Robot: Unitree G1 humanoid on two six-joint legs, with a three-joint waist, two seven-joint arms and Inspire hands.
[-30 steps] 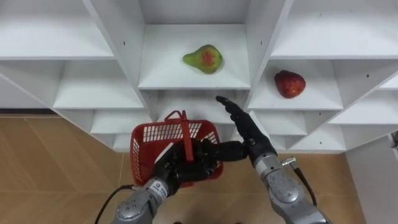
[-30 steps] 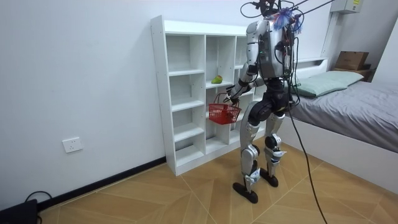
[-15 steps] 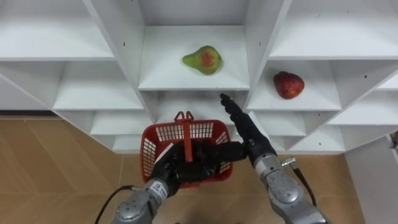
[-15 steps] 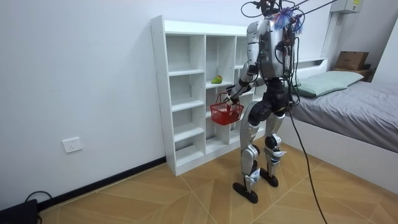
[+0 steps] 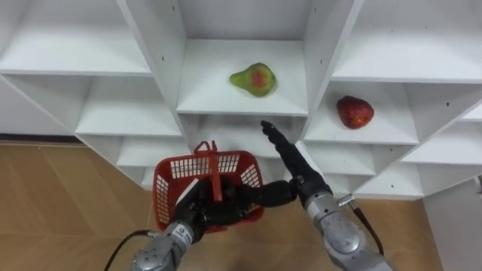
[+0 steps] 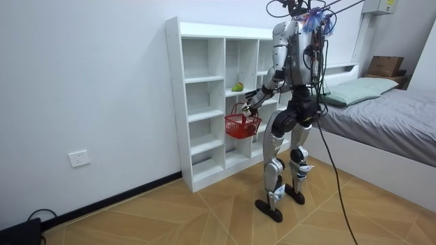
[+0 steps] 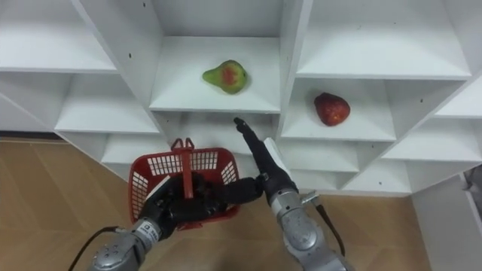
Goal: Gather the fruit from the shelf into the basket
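White closet [image 5: 207, 86] shelves span the top of the eye views, with a wood floor [image 5: 60, 196] along the bottom. On the shelf at upper centre lies a pear [image 5: 254, 78], green with a red blush, on its side and alone in its compartment. One compartment to the right and a little lower sits a red fruit [image 5: 354, 111], also alone, well apart from the pear.

Below the pear's shelf, at lower centre, hangs a red mesh basket [image 5: 235, 159] with its handle upright; nothing can be made out inside it. The left hand [image 5: 203, 211] comes in from the lower left and is clenched round that handle, carrying the basket clear of the shelves.

The right hand [image 5: 295, 177] rises from the lower right, just beside the basket's right rim. Its fingers are straight and held together, released and grasping nothing, with the tips just under the front edge of the pear's shelf.

In the room view the robot stands upright facing the closet, the basket held out at hip height. A bed [image 6: 388, 129] lies at the room view's right, and a wall socket [image 6: 79, 158] sits low at its left.
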